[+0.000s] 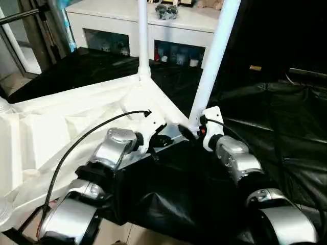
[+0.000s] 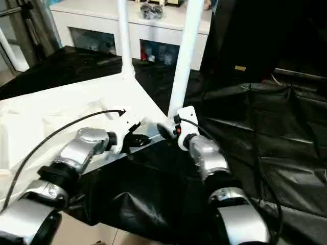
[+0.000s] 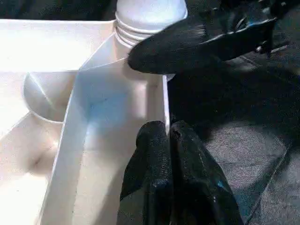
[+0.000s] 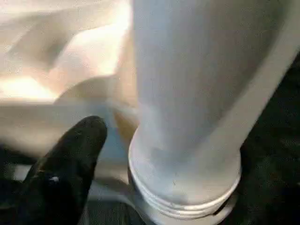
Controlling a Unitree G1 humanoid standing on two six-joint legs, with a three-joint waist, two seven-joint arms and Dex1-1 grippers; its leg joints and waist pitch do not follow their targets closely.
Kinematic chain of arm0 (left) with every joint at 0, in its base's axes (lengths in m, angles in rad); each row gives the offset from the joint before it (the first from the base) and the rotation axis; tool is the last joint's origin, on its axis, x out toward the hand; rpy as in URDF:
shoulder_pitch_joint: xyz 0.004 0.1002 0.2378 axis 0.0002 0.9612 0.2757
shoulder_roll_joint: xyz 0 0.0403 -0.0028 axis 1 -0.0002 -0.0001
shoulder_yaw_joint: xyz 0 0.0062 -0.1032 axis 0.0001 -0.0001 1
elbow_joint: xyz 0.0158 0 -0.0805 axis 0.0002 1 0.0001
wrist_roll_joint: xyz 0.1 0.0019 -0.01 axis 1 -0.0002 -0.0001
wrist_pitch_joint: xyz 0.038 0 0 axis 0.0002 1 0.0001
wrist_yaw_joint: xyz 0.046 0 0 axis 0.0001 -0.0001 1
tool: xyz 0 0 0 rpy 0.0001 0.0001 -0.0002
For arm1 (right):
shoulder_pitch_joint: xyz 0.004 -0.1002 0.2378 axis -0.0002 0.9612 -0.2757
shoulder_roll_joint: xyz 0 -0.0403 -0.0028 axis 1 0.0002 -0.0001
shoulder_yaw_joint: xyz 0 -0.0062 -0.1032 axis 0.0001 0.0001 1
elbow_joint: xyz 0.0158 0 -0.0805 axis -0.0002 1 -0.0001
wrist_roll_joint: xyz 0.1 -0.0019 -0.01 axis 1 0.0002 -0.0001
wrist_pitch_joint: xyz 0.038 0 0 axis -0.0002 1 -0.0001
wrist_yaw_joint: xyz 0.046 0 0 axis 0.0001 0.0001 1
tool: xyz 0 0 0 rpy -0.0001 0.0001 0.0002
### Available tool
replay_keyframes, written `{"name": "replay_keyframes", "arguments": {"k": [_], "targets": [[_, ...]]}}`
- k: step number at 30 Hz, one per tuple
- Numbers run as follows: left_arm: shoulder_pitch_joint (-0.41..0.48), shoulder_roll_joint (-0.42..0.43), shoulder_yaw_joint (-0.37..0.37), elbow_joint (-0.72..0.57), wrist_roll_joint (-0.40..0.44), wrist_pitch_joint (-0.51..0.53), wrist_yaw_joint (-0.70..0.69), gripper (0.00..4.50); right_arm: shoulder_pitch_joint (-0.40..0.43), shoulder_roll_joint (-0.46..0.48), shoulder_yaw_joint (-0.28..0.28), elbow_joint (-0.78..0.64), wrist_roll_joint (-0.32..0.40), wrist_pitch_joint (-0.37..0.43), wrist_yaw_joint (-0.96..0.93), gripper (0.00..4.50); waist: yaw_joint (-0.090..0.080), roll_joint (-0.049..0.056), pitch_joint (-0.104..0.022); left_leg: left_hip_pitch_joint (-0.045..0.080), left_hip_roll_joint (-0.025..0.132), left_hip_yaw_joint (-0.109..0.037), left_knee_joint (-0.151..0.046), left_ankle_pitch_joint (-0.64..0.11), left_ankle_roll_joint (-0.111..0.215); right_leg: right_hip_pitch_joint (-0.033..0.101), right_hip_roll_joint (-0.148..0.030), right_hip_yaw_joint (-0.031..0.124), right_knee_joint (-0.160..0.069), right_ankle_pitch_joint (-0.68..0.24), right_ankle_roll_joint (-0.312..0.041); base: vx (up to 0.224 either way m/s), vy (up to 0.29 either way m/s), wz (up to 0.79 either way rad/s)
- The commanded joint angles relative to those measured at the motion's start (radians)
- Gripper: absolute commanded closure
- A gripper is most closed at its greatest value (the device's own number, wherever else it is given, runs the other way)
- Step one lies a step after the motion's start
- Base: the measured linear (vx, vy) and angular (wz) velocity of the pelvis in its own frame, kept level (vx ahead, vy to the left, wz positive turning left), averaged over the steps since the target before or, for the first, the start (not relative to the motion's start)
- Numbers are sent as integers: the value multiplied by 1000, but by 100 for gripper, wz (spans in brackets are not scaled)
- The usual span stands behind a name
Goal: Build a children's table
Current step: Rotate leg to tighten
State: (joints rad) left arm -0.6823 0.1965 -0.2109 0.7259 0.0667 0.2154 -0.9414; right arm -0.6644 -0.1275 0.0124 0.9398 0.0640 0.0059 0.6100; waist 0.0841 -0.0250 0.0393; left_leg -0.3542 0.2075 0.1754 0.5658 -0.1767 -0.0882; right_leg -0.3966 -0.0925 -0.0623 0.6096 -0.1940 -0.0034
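- In the left eye view, the two silver forearms (image 1: 82, 204) are closest, coming up from the bottom edge. They reach toward the near corner of the white table top (image 1: 61, 127).
- The table top lies upside down on a black sheet (image 1: 276, 132), so its ribs face up.
- The left gripper (image 1: 162, 140) rests at the table top's near rim, just beside that corner. Its two black fingers are closed on the thin rim between them.
- The right gripper (image 1: 190, 131) is at the bottom of the near leg (image 1: 214, 56). This white leg stands in the near corner socket and leans a little.
- A second leg (image 1: 143, 35) stands straight up in the far corner socket.
- A white cabinet (image 1: 133, 25) stands behind the sheet.
- In the right eye view, the same things show: the right gripper (image 2: 168, 127) at the foot of the near leg (image 2: 185, 51), and the left gripper (image 2: 137, 139) at the rim.
- In the left wrist view, the left fingers (image 3: 159, 178) are closed tight on the table top's rim (image 3: 164, 103). The ridged end of the leg (image 3: 145, 18) sits in its socket, and a black finger of the right gripper (image 3: 173, 47) is in front of it.
- In the right wrist view, the leg's ridged end (image 4: 187, 187) is very close. One black finger (image 4: 70, 164) stands off to one side of it, apart from the leg. The right gripper is spread wide and does not squeeze the leg.
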Motion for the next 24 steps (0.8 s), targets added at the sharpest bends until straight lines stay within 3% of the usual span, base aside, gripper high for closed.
{"name": "replay_keyframes", "arguments": {"k": [1, 3, 5, 9, 12, 16, 17, 20, 24], "targets": [[9, -11, -43, -46, -36, -25, -108, 450, 31, 0, 61, 21, -23, 23, 104, 4, -2, 4, -51, -1, 22, -2, -70, -264, 24, 41, -48, 40, -81, -202, -196, 0, 0, 0], [23, 12, -48, -74, -52, -19, -168, 450, 45, -30, 80, -9, -25, 2, 175, 4, 0, 4, -57, -2, 20, 1, -63, -207, 38, 47, -45, 38, -70, -108, -226, 26, -3, 0], [37, 42, -55, -106, -69, -17, -236, 450, 64, -61, 92, -51, -8, 5, 273, 4, 4, 4, -61, -2, 20, 5, -54, -123, 71, 49, -40, 37, -54, 42, -267, 52, -3, 0], [53, 80, -68, -133, -84, -39, -315, 450, 89, -91, 110, -105, 23, 16, 408, 4, 9, 7, -65, -3, 23, 9, -44, -65, 117, 52, -37, 33, -39, 158, -307, 0, 0, 0], [63, 107, -72, -150, -93, -45, -365, 450, 105, -111, 126, -139, 36, 39, 490, 4, 9, 5, -60, -4, 25, 9, -47, -103, 119, 53, -41, 31, -44, 98, -310, 0, 0, 0], [87, 162, -79, -193, -112, -25, -445, 450, 131, -137, 147, -186, 47, 67, 576, 4, 12, 5, -54, 1, 29, 9, -55, -187, 76, 48, -48, 34, -59, -62, -282, 0, 0, 0], [91, 169, -78, -199, -113, -23, -455, 450, 133, -139, 146, -191, 50, 73, 585, 31, 11, 6, -53, -1, 29, 9, -58, -194, 66, 48, -47, 35, -60, -86, -274, 0, 0, 0], [97, 177, -77, -207, -116, -20, -468, 450, 137, -141, 144, -201, 56, 84, 598, 41, 9, 6, -54, 1, 30, 7, -60, -195, 47, 46, -46, 35, -60, -102, -263, 0, 0, 0], [107, 184, -78, -225, -125, -9, -480, 450, 146, -145, 148, -230, 70, 99, 621, 75, 8, 4, -58, -3, 27, 7, -55, -144, 59, 49, -44, 34, -51, -25, -274, 0, 0, 0]]}}
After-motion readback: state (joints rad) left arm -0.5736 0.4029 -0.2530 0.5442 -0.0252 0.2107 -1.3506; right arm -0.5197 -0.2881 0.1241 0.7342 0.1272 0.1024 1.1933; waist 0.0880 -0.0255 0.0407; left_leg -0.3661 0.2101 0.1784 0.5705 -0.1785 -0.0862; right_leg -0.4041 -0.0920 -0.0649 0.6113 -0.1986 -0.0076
